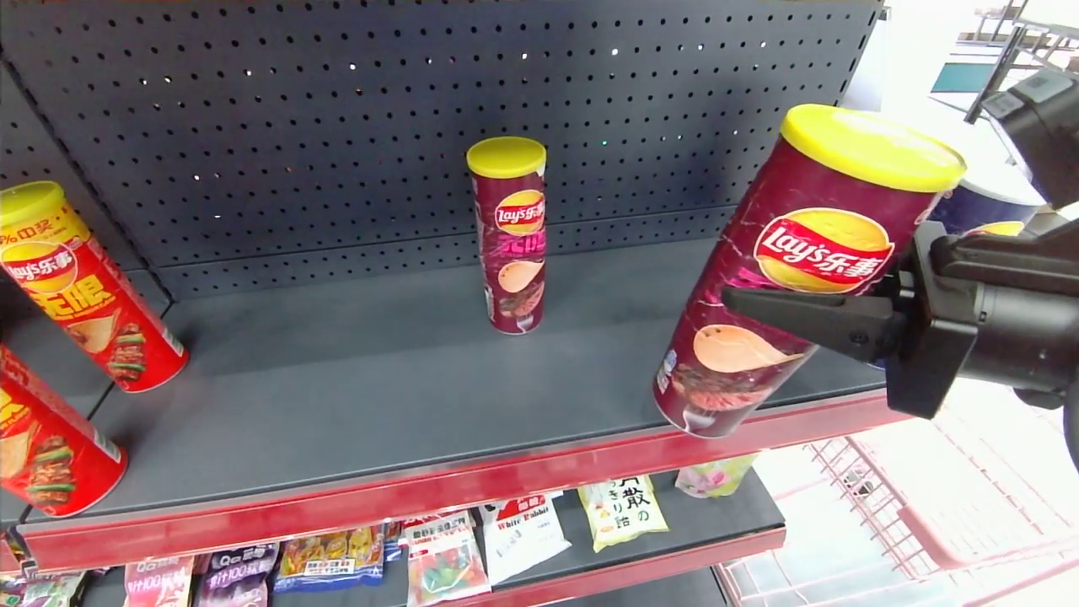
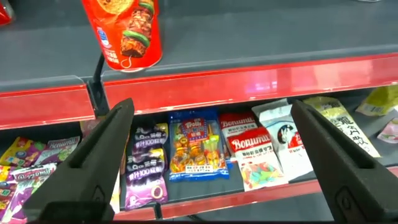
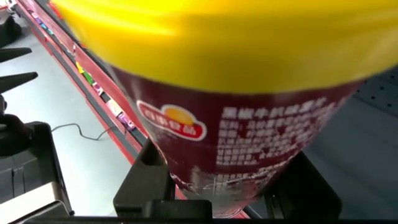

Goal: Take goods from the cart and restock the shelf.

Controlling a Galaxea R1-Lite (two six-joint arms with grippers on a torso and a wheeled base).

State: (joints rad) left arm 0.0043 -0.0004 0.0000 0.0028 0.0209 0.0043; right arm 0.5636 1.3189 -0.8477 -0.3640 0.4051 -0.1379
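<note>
A maroon chip can point(image 1: 801, 270) with a yellow lid hangs tilted at the right end of the grey shelf point(image 1: 379, 396), its base over the red front edge. My right gripper point(image 1: 784, 316) is shut on its middle. In the right wrist view the same can point(image 3: 249, 124) sits between the fingers point(image 3: 146, 183). A matching maroon can point(image 1: 508, 236) stands upright at the back middle of the shelf. My left gripper point(image 2: 211, 155) is open and holds nothing, in front of the lower shelf of snack bags point(image 2: 199, 146).
Two red chip cans point(image 1: 84, 287) point(image 1: 42, 438) stand at the shelf's left end; one red can point(image 2: 127, 31) is above the left gripper. A blue can point(image 1: 986, 211) is behind the held can. The pink wire cart point(image 1: 927, 523) is at lower right.
</note>
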